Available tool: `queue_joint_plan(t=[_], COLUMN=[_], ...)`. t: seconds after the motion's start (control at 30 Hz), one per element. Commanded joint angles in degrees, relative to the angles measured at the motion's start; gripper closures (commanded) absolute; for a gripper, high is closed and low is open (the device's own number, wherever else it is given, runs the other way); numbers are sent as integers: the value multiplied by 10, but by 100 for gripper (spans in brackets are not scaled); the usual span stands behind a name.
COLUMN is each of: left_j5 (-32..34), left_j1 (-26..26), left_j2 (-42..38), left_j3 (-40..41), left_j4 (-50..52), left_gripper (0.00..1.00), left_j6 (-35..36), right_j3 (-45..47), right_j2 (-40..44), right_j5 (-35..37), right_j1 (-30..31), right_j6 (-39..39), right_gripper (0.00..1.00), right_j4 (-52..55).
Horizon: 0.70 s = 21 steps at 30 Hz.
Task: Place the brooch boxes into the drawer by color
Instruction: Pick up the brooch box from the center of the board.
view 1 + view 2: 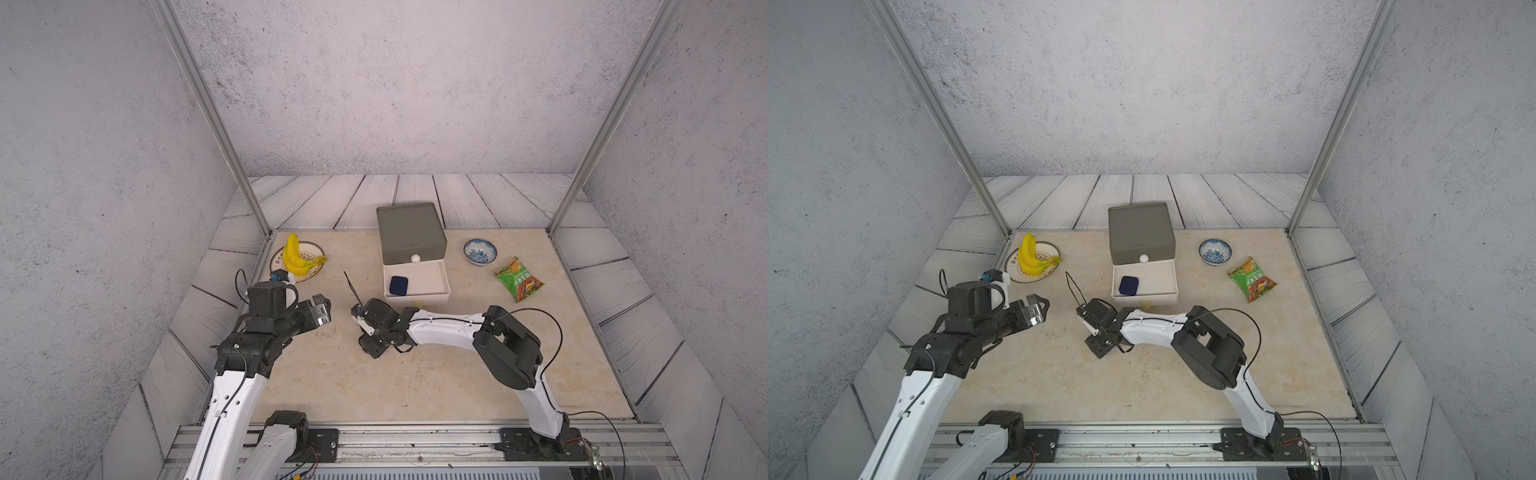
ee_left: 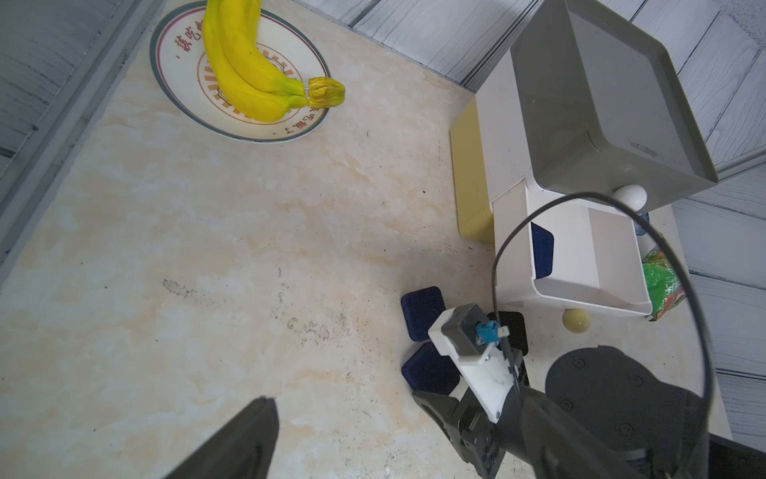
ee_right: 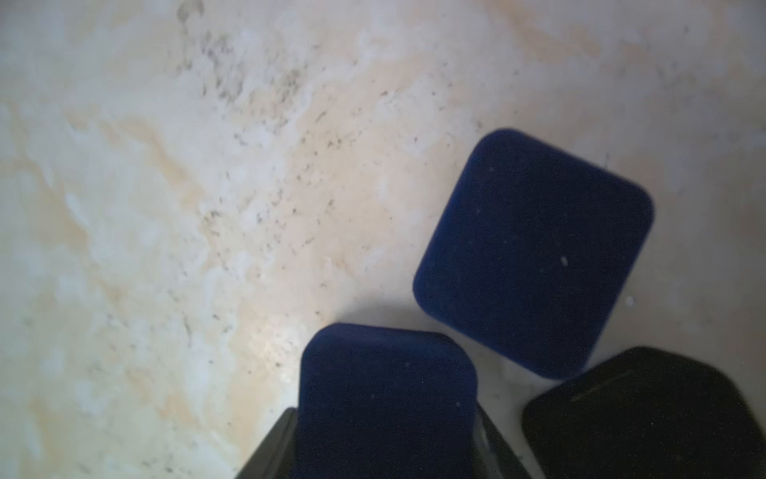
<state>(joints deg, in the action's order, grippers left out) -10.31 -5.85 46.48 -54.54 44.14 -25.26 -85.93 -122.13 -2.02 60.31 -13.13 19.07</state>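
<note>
Blue box (image 3: 385,385) sitting between your right gripper (image 3: 383,439) fingers, grip cannot tell; presumably heading for white drawer (image 1: 415,297) holding blue mate (image 1: 399,285). Left gripper (image 1: 325,311) idling, spread.

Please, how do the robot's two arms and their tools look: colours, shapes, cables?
The left arm and the right arm have white shells with black joints; a thin black cable loops along each. The left tool and the right tool are black, the left one with silvery parts. Each wrist carries a white bracket with a small blue connector.
</note>
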Motion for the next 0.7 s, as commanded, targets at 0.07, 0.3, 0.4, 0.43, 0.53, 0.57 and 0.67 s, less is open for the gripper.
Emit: queue_joint_plan(t=[0.07,0.3,0.4,0.43,0.53,0.57,0.67], left_j5=[7,-1,-8,-13,-29,-32,-42], left_j1=[5,5,5,5,4,5,4], left_j2=[-1,-13,-8,-6,-1,-1,-2], left_j3=[-12,-29,-31,-30,-23,-19,-3], left_j4=[9,4,0,-4,-21,-28,-58], left_gripper=[2,2,2,2,2,2,2], left_j6=[15,1,-1,-2,-7,-12,-29], right_j3=[1,24,33,35,47,51,69], right_j2=[38,191,251,269,312,323,357], right_j5=[4,38,67,70,78,82,80], right_j1=[8,10,-1,-10,-43,-56,-104], right_j6=[4,12,16,16,17,17,21], right_gripper=[56,57,57,57,57,58,59], right_j4=[15,25,42,49,71,74,72])
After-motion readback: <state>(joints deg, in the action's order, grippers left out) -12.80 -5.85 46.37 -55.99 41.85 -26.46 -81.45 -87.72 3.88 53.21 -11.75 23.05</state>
